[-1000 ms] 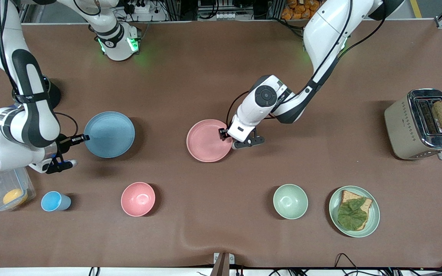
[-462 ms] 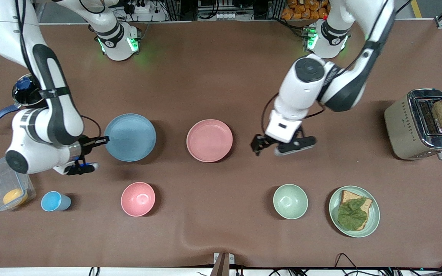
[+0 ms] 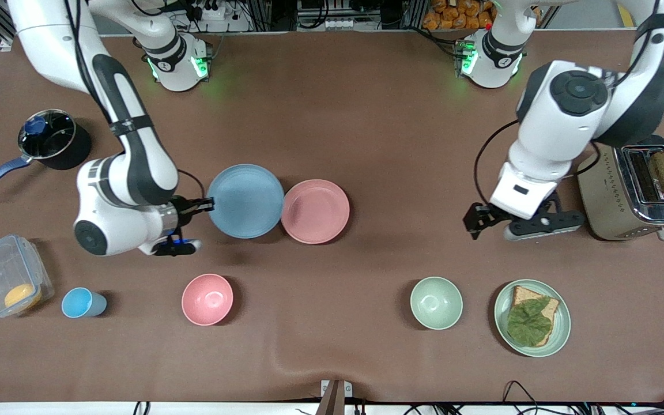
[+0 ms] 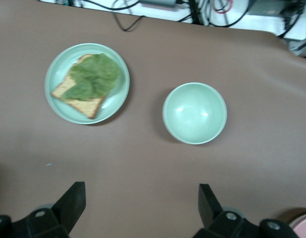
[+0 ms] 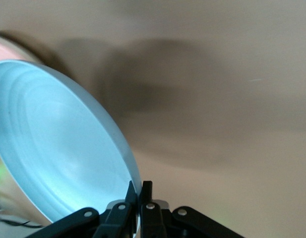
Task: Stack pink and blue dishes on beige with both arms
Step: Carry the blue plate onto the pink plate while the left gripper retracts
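The light blue plate [image 3: 245, 200] hangs well above the table, its rim at the pale pink plate [image 3: 315, 211]. My right gripper [image 3: 208, 203] is shut on the blue plate's rim at the edge away from the pink plate. In the right wrist view the blue plate [image 5: 53, 144] tilts away from the shut right gripper [image 5: 139, 191]. The pink plate lies flat mid-table with nothing holding it. My left gripper [image 3: 475, 222] hovers open and empty over bare table beside the toaster; in the left wrist view the left gripper [image 4: 141, 194] holds nothing. No beige plate shows.
A pink bowl [image 3: 207, 299], a blue cup [image 3: 83, 302] and a clear container [image 3: 6, 282] sit nearer the camera at the right arm's end. A green bowl [image 3: 436, 302] and a green plate with bread and lettuce [image 3: 532, 317] lie under the left gripper's side. Toaster [image 3: 634, 187]; pot [image 3: 49, 141].
The right gripper carried the blue plate across until it reached the pink plate. The left gripper let go of the pink plate's rim, rose and drew back toward the toaster.
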Action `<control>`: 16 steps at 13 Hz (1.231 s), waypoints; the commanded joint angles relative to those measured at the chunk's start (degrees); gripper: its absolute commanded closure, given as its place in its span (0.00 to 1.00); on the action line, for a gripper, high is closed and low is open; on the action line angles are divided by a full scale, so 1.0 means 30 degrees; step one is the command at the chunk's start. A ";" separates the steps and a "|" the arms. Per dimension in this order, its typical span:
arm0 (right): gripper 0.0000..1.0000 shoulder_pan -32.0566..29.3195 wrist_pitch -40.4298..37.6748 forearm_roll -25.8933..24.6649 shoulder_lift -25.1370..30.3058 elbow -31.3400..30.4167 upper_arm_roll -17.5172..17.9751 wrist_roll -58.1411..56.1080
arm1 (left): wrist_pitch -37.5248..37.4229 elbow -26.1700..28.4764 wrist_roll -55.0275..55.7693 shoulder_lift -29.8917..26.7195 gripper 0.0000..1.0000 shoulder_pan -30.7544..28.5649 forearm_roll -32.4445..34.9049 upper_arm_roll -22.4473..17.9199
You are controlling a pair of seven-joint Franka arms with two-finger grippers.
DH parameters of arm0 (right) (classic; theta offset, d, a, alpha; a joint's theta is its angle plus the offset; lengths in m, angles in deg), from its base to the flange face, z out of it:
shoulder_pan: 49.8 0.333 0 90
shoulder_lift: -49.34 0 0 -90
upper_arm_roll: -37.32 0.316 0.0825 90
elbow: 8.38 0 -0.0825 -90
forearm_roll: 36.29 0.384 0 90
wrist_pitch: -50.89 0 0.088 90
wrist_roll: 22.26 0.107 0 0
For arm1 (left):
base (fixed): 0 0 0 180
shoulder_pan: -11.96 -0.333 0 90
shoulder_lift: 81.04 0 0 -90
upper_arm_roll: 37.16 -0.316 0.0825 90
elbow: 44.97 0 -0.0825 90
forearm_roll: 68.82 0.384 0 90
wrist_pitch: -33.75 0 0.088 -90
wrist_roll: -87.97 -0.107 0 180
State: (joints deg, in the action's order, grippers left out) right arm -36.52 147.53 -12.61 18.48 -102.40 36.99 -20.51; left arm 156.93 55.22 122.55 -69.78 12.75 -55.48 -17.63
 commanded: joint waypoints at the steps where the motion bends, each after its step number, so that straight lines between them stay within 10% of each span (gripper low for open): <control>1: 1.00 0.1225 0.0390 0.1683 -0.0931 0.0898 -0.0212 0.1114 | -0.2846 -0.1195 -0.0566 -0.0680 0.00 -0.0147 0.0239 0.0111; 16: 1.00 0.3954 0.5199 0.4352 -0.3513 0.1223 -0.0183 0.2495 | -0.8420 -0.3926 -1.0178 -0.3167 0.00 -0.0823 -0.3482 -0.2990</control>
State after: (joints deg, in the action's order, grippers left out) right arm -25.42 162.68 -1.31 9.17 -100.30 36.99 -13.78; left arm 133.67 43.36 93.80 -77.20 10.36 -64.42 -25.04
